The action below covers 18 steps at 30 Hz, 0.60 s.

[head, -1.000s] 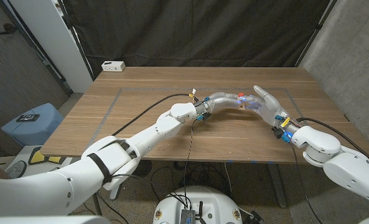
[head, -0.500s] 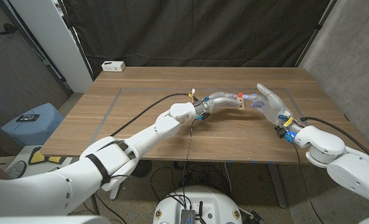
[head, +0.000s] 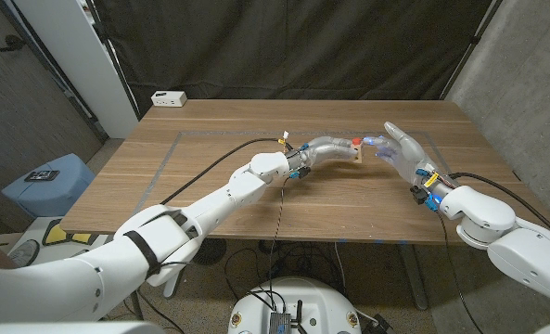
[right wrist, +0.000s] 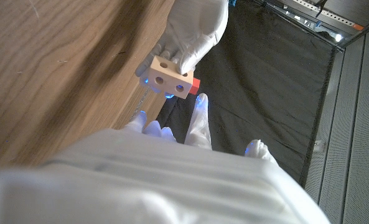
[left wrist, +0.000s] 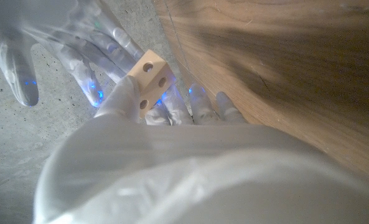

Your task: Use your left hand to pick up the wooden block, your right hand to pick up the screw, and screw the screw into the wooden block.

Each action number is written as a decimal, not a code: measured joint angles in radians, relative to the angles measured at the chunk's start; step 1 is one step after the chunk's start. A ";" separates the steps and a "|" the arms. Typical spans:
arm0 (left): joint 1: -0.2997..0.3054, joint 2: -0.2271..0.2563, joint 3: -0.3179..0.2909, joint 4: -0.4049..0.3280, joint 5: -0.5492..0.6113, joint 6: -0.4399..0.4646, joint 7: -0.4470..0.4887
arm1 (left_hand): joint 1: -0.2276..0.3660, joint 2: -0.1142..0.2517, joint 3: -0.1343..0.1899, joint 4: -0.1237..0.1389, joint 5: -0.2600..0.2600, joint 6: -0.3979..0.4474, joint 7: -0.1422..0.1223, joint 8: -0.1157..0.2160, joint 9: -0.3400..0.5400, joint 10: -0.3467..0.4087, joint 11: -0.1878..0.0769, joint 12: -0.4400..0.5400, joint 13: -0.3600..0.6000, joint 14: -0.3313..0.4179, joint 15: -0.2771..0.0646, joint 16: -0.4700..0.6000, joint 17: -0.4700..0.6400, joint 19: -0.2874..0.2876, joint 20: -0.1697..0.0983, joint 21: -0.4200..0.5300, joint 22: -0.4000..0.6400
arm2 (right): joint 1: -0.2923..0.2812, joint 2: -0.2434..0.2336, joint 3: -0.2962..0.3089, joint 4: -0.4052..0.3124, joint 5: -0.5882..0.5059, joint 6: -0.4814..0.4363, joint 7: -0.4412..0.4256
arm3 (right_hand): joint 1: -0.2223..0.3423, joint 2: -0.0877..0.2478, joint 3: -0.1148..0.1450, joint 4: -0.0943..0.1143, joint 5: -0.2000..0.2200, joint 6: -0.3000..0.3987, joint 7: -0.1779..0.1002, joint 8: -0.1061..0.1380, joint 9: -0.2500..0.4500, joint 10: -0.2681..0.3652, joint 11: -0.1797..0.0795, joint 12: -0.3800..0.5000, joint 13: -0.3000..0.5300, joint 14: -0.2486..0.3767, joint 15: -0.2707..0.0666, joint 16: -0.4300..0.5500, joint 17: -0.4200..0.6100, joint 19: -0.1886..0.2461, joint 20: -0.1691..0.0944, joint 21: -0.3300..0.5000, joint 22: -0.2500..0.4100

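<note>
Left robot hand: the left robot hand (head: 335, 147) is raised over the tabletop (head: 210, 176) and grips the wooden block (head: 356, 153); the left wrist view shows its fingers (left wrist: 127, 99) wrapped on the block's near end, with three round holes on the faces that show.

Right robot hand: the right robot hand (head: 400, 153) stands just beside the block, fingers spread and reaching toward it, holding nothing; the right wrist view shows its fingertips (right wrist: 200, 102) apart from the block, not on it.

Wooden block: held in the air between the two robot hands, off the tabletop, its free end toward the right robot hand.

Screw: a small red piece (right wrist: 195, 83) sits against the block's far side, just past the right fingertips; it looks like the head of the screw, already at one of the holes. How deep it sits I cannot tell.

Step in hand: judged from this, both pickups are done and the screwing-in is under way or close to finished, with the right robot hand off the screw.

Next move: the right fingers would need to close on the red head and turn it, while the left robot hand keeps the block steady and the hole facing the right robot hand.

Risk: a loose pinch could knock the screw out of the hole.
</note>
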 measured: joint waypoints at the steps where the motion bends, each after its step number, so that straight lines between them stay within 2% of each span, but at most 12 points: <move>1: 0.000 0.002 0.000 0.000 0.000 0.000 0.000 | 0.001 0.001 0.000 0.000 0.000 0.000 0.000 0.000 0.000 0.000 0.000 0.000 0.000 0.000 0.000 0.000 0.000 0.000 0.000 0.000 0.000 | 0.000 0.000 0.000 0.000 -0.002 -0.001 -0.001 | 0.000 0.000 0.000 0.000 0.000 -0.010 0.000 -0.004 0.000 0.000 0.000 0.000 0.000 0.000 0.000 0.000 0.000 0.000 0.000 0.000 0.000; 13: -0.018 0.020 -0.003 0.004 0.003 -0.016 -0.032 | 0.002 0.001 0.000 0.000 -0.001 0.000 0.000 0.000 0.000 0.000 0.000 0.000 0.000 0.000 0.000 0.000 0.000 0.000 0.000 0.000 0.000 | 0.023 0.013 -0.019 0.000 -0.024 -0.005 -0.017 | 0.000 0.000 0.000 0.000 0.000 -0.063 -0.017 -0.028 -0.007 0.000 0.000 0.000 0.000 0.000 0.000 0.000 -0.003 0.011 0.000 0.000 0.000; 18: -0.027 0.026 -0.005 0.011 0.004 -0.028 -0.045 | 0.003 0.000 0.000 0.000 -0.001 0.000 0.000 0.000 0.000 0.000 0.000 0.000 0.000 0.000 0.000 0.000 0.000 0.000 0.000 0.000 0.000 | 0.034 0.021 -0.031 -0.001 -0.038 -0.005 -0.028 | 0.000 0.000 0.000 0.000 0.000 -0.106 -0.021 -0.052 -0.011 0.000 0.000 0.000 0.000 0.000 0.000 0.000 -0.003 0.011 0.000 0.000 0.000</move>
